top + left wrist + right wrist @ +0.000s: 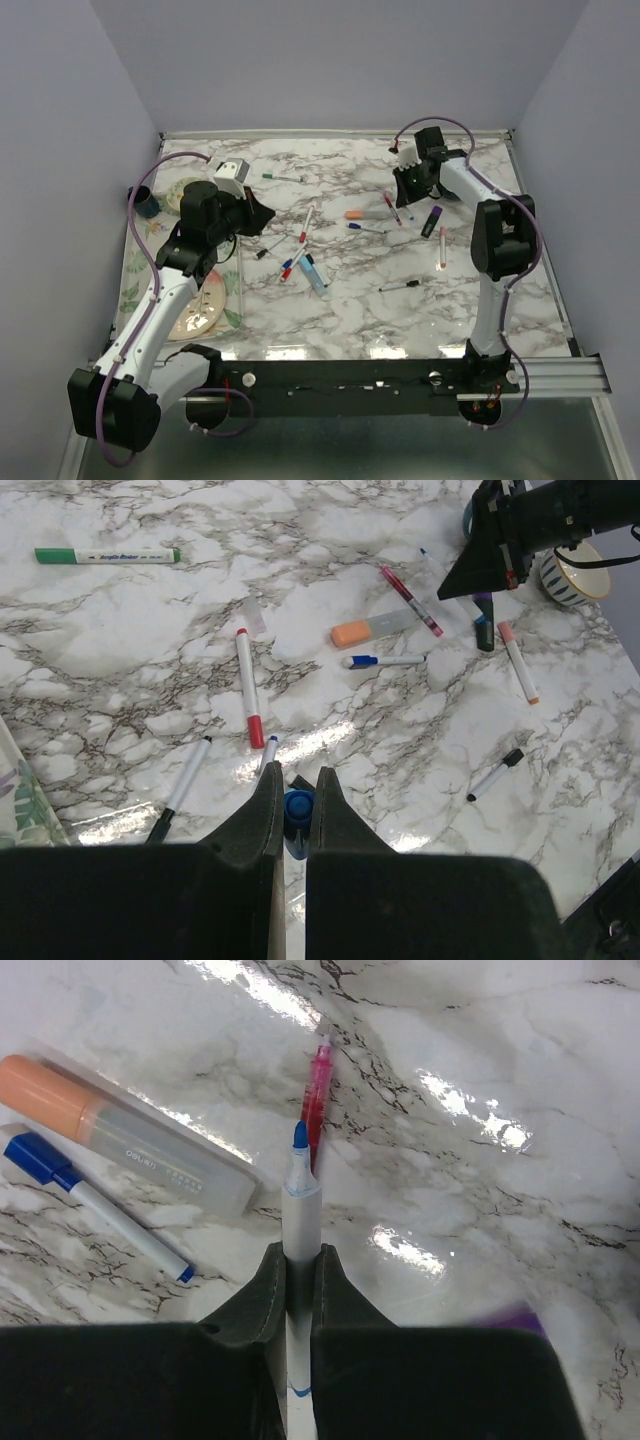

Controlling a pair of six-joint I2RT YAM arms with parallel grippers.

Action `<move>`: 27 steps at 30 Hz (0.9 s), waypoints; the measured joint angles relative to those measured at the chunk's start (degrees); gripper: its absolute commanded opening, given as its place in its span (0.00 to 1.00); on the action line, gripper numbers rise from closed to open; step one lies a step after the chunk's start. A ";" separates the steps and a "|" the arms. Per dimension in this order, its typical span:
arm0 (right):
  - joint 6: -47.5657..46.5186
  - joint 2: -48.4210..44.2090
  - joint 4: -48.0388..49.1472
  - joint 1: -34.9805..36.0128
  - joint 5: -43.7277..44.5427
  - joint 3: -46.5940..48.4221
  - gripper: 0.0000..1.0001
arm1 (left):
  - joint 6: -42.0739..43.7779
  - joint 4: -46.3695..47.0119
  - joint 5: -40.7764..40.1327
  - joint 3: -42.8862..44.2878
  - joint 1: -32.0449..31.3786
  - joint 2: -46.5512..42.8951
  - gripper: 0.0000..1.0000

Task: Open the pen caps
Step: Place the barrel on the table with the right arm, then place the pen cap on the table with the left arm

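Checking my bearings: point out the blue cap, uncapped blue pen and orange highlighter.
blue cap (297, 804): left wrist view, its top
uncapped blue pen (300, 1215): right wrist view, white barrel
orange highlighter (140, 1140): right wrist view, clear barrel

so the left arm (160, 300) bends up over the left side of the surface (340, 310), left hand (297, 780) pinched tight on a blue cap (297, 805). The right arm (490, 290) stretches toward the far right corner, right hand (300, 1255) clamped round a blue-tipped pen (299, 1200).

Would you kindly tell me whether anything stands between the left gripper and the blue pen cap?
Nothing visible does: the blue cap already sits pinched between the jaws of the left gripper, above the table. The right gripper holds an uncapped pen elsewhere.
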 measured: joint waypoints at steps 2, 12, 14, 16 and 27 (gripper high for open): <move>0.00 2.03 -0.57 0.00 0.37 2.08 0.15 | 0.13 -0.02 0.00 0.00 0.00 0.00 0.00; 0.13 8.48 -4.79 -0.11 0.37 9.49 0.21 | 0.42 -0.20 0.00 0.00 0.00 0.07 0.00; 0.20 8.90 -5.18 -0.11 0.26 9.94 0.22 | 0.42 -0.20 0.00 0.00 0.00 0.13 0.00; 0.31 9.07 -5.62 -0.11 0.15 10.21 0.24 | 0.42 -0.20 0.00 0.00 0.00 0.17 0.00; 0.87 9.35 -7.28 -0.11 0.15 11.17 0.30 | 0.57 -0.22 0.00 0.00 0.00 0.28 0.00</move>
